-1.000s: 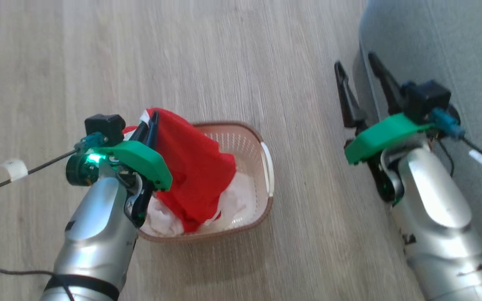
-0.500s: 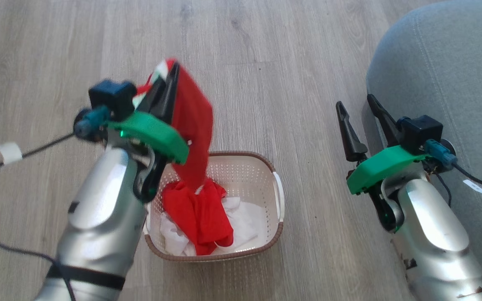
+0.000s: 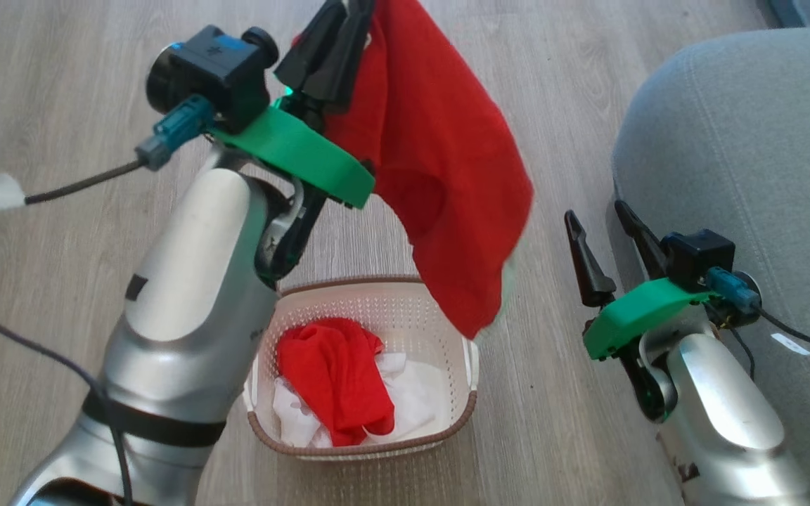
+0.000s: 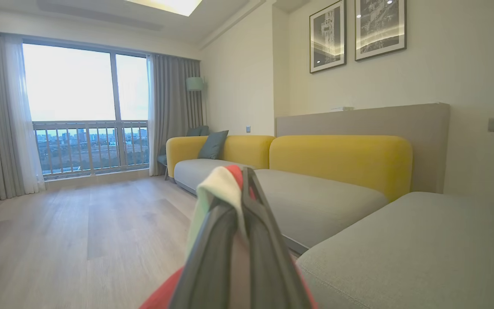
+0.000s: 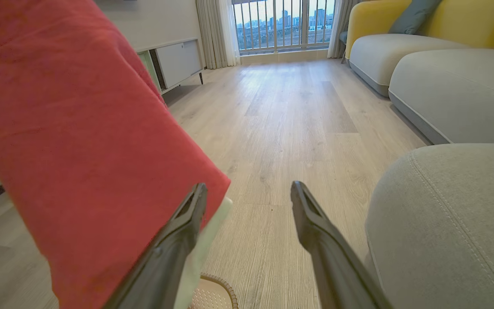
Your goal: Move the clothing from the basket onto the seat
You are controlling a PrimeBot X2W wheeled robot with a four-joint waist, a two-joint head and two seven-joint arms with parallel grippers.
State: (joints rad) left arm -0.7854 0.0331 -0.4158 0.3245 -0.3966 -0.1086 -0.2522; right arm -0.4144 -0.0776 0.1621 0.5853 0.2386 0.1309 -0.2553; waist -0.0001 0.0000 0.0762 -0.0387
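Above the basket (image 3: 370, 450) on the wooden floor (image 3: 60, 105), my left gripper (image 3: 345, 21) is carrying one red garment (image 3: 447, 161), its fingers clamped together on a bunched edge where a white band is folding over one finger in the left wrist view. A second ago this same piece was still slumping across the basket with my gripper low beside the rim. Half a second ago it was stretching between fingers and pile. Now it is hanging wholly free, its lowest corner dangling over the basket's right rim and swinging out toward my right. The head camera is also looking from a different angle than before, so more of the grey seat (image 3: 749, 140) is showing at the right. My right gripper (image 3: 595, 211) is idling as before, jaws wide apart and holding nothing, just beside the seat's rounded edge, with the red cloth hanging close to its left finger in the right wrist view. A second red garment (image 3: 335, 383) is lying crumpled on white fabric (image 3: 419, 393) in the basket. By my reading, the lift is finished and my right gripper is about to take hold of the cloth too, and with that heap still in the basket, at least one more trip is waiting.
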